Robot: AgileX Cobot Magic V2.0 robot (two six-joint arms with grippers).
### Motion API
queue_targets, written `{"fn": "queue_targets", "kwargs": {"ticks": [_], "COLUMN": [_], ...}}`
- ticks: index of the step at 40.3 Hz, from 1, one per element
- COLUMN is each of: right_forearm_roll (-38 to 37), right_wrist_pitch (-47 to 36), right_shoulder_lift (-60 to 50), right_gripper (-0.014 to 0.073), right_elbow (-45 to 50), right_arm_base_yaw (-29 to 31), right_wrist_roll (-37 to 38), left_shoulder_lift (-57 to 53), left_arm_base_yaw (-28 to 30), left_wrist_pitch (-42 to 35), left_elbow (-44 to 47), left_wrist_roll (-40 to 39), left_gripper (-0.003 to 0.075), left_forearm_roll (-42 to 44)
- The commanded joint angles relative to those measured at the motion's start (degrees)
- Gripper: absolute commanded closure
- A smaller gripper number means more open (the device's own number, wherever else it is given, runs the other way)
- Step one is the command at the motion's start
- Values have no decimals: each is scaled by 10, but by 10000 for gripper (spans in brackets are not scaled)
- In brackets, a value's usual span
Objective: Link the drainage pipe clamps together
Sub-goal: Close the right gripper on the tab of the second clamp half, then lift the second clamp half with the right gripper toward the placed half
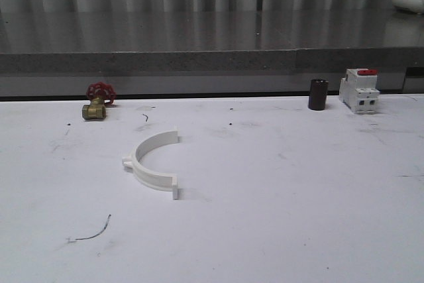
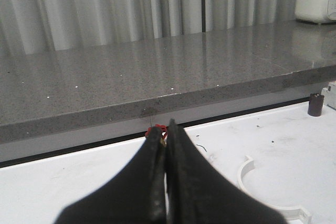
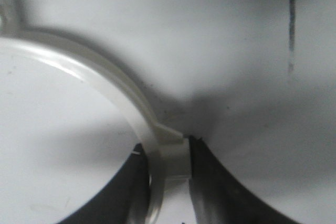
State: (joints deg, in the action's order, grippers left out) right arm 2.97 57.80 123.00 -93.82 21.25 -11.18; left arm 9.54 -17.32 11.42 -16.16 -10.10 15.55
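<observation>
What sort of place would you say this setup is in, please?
Probably a lab or workshop test bench: a white table carrying plumbing and electrical parts, namely a red-handled valve, a breaker and a pipe clamp half.

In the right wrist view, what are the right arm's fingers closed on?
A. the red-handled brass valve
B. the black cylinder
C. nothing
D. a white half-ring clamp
D: the right tool has its dark fingers pressed on either side of the white half-ring clamp near its lug.
</observation>
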Motion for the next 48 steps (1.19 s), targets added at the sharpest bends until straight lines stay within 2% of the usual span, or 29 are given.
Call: {"fn": "queue_targets", "kwargs": {"ticks": [1,13,23,37,48], "right_forearm_roll": [0,18,16,-8,-61], "right_wrist_pitch": [4,3,17,68,81], "right_shoulder_lift": [-36,-75,-139,-186,-183], "right_gripper": [435,433,433,433,433], "right_elbow": [-18,-18,-18,-18,-18], "right_arm_base_yaw": [2,-8,-70,-227,-375], "right_wrist_roll": [-6,-1,45,159,302], "left_shoulder_lift": [5,5,5,5,5], "left_arm_base_yaw": [1,1,1,1,1], "left_wrist_pitch": [-48,-48,-48,-48,-48], "left_elbow": [-16,-16,-16,-16,-16], "left_wrist_roll": [0,0,0,0,0], "left_gripper": [741,741,741,741,741], "left_forearm_roll": [1,1,1,1,1]}}
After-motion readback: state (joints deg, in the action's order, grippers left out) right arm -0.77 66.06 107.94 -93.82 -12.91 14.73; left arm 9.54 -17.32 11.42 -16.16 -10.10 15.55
